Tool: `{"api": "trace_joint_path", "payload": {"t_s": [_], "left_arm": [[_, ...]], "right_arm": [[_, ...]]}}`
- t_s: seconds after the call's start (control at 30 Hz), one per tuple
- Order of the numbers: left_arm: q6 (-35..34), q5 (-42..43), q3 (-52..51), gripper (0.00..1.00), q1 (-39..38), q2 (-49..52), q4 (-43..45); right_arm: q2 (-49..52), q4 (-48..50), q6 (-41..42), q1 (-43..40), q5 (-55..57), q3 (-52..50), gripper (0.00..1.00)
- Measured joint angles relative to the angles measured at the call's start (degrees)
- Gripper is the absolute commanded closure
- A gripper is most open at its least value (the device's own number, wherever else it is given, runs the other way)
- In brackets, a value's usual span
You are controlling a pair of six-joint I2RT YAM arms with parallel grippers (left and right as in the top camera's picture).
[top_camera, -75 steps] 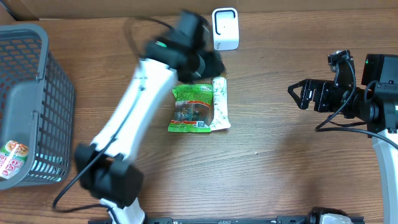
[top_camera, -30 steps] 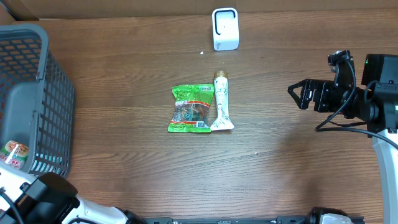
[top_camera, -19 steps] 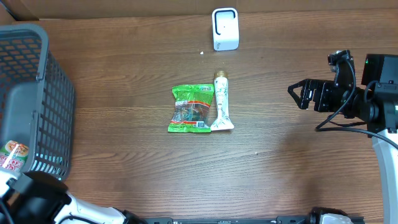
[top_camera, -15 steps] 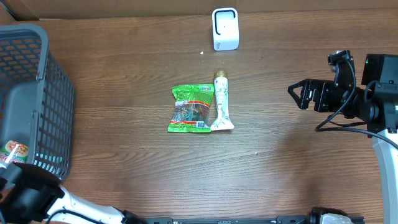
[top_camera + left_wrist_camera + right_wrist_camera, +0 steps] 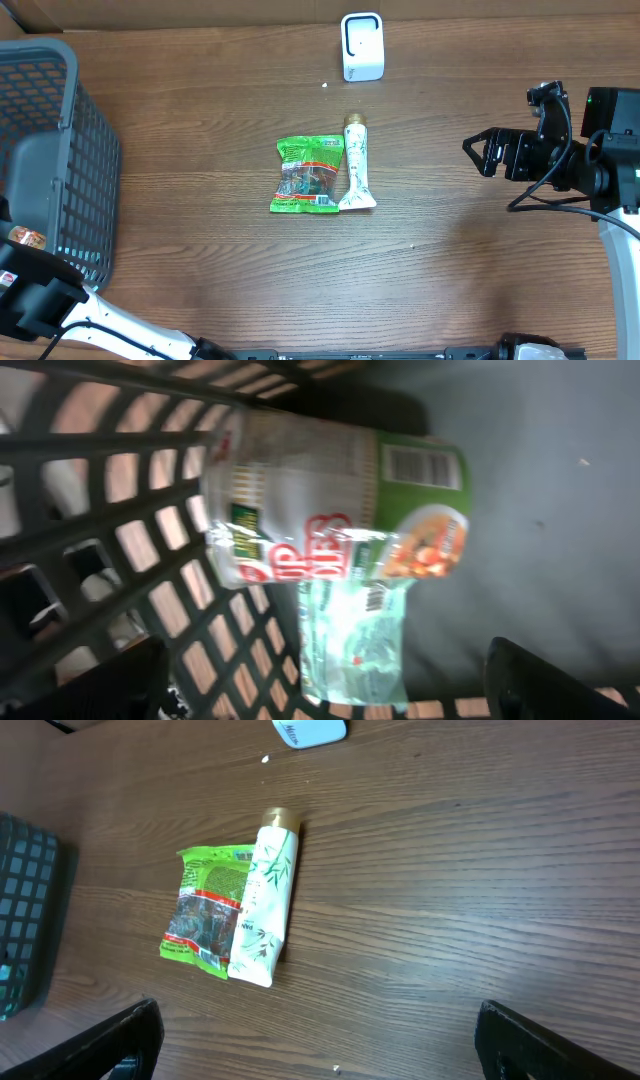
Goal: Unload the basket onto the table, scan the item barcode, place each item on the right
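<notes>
I've got both pincers gaping and empty, left pincer at the basket, right pincer off to the side. One packet and one tube lie touching on the tabletop near the one scanner, so I reckon grabbing either may drag its neighbour. In the one basket: one cup, one pouch.

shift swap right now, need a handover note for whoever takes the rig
Left hand: open, empty, at the basket.
Right hand: open, empty, at the right side of the table.
In the basket: cup noodle, pale green packet.
On the table near the scanner: green snack bag and white tube, side by side.
Done: two items out on the table.
Left: scan cup noodle and pale green packet.
</notes>
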Motion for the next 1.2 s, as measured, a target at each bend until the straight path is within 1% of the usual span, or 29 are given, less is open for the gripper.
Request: {"api": "trace_joint_path", "payload": {"t_s": [0.23,0.5,0.67,0.93,1.03,1.2], "left_arm": [[-0.63,-3.34,-1.86,0.08,-0.31,0.02,2.91],[-1.70,-6.91,-12.28,0.09,-2.56,0.22,9.29],[-2.08,-8.31,-16.06,0.09,-4.20,0.33,11.93],[-2.10,-9.68,-16.48,0.09,-4.46,0.33,14.27],[-1.86,-10.43,-16.48,0.10,-4.48,0.31,16.55],[-0.57,-11.28,-16.48,0.15,-5.35,0.31,18.73]], "right_arm": [[0.00,-0.02,0.02,0.00,0.00,0.00,0.00],[0.00,-0.39,0.02,-0.02,0.00,0.00,0.00],[0.00,-0.50,0.02,0.00,0.02,0.00,0.00],[0.00,-0.50,0.00,-0.02,0.00,0.00,0.00],[0.00,-0.50,0.02,-0.02,-0.02,0.00,0.00],[0.00,-0.50,0.00,-0.02,0.00,0.00,0.00]]}}
